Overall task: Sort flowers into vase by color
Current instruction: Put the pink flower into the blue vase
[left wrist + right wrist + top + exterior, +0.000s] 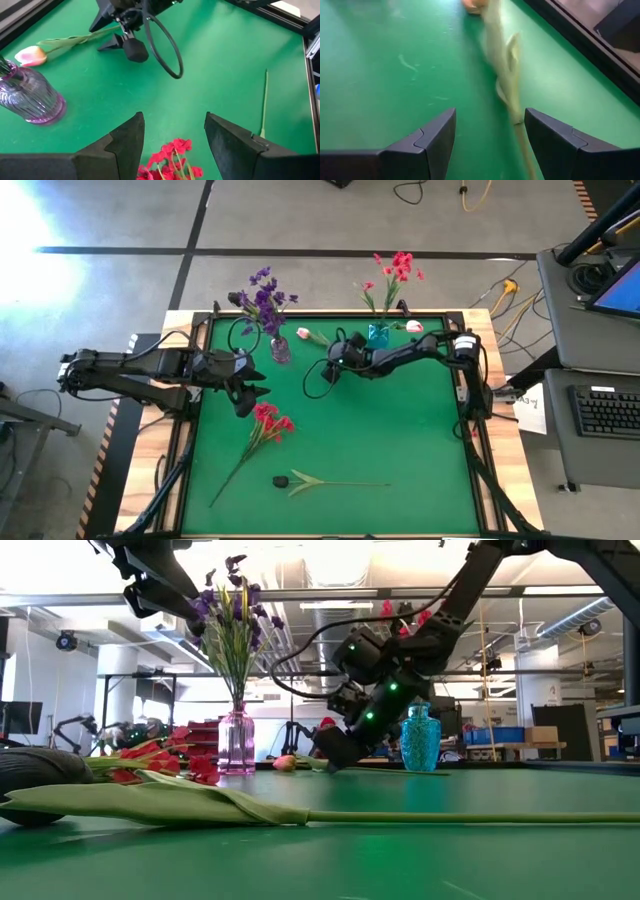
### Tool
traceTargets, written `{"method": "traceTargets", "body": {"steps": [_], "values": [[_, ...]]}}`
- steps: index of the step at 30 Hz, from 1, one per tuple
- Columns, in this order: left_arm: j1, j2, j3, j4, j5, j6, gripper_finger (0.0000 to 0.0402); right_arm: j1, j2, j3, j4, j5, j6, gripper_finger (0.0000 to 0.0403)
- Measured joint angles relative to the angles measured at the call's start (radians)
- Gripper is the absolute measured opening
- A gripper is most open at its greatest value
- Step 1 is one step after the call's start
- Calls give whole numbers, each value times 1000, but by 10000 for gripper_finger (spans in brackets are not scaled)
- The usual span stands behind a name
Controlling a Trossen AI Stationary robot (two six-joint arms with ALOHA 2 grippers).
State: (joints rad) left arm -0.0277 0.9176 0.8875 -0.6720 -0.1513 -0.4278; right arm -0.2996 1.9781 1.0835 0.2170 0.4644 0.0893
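Note:
A red clustered spray lies flat on the green mat. My left gripper hovers open high above its blooms. A pale pink tulip lies near the far edge beside the purple glass vase, which holds purple sprays. My right gripper is open and low over that tulip's stem, one finger on either side of it. A teal vase holds red sprays. A second pink tulip lies beside it. A dark tulip lies near the near edge.
The dark tulip's long stem runs toward the table's right along the near part of the mat. A black cable loop hangs from my right arm. A wooden frame borders the mat. Bare mat spreads across the middle and right.

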Motion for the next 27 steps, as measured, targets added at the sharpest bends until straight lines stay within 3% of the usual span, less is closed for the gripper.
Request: {"method": "traceTargets", "body": {"steps": [8,16,27], "values": [[0,0,0,1,0,0,197,-23,1,3,-2,-83,2,228],[0,0,0,1,-50,1,197,-21,1,3,-2,-99,8,218],[0,0,0,1,-50,1,197,-5,0,3,-2,-176,8,140]]}}
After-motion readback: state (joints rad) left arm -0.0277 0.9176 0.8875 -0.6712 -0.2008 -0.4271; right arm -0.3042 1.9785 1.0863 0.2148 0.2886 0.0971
